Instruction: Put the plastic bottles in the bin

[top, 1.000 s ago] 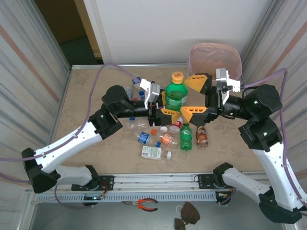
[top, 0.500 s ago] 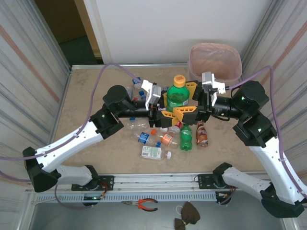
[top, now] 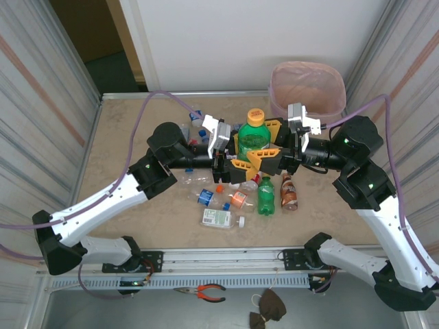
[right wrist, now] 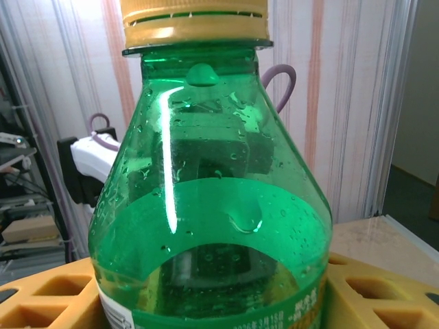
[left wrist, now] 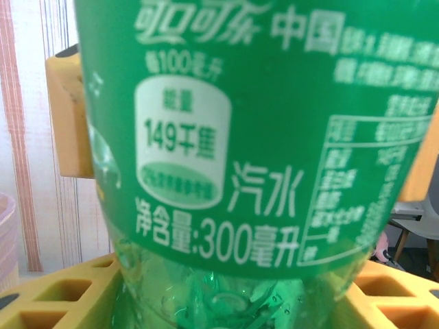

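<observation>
**Position.** I read the big green bottle (top: 253, 139) as upright, with its orange cap (top: 255, 115) on top, over the middle of the table (top: 123, 130). I cannot tell whether its base touches the table. It sits between both grippers: the left gripper (top: 238, 153) comes in from its 9 o'clock side and the right gripper (top: 266, 142) from its 3 o'clock side.

**Left gripper.** It is clamped on the big green bottle. In my left wrist view, its fingers (left wrist: 55, 298) lie against the lower body on either side, below the label.

**Right gripper.** It is closed on the same bottle. In my right wrist view, its fingers (right wrist: 41, 295) press the body from both sides, below the shoulder.

**Surroundings.** The bin (top: 341, 86) stands at the bottle's 1 o'clock, in the far right corner of the table and apart from the bottle. The loose bottles (top: 265, 195) lie on the table at its 6 o'clock, close by. The far bottles (top: 195, 123) sit at its 10 o'clock, behind the left gripper.

**Change.**
- One second ago the right gripper stood spread wide at the bottle's 3 o'clock, clear of it, with its wrist near the bin.
- Half a second ago it had moved in around the bottle, with the near finger a little off the body.
- Now both fingers bear on the bottle.
- The left gripper's hold and the loose bottles read the same throughout — the big green bottle has shifted a little.
</observation>
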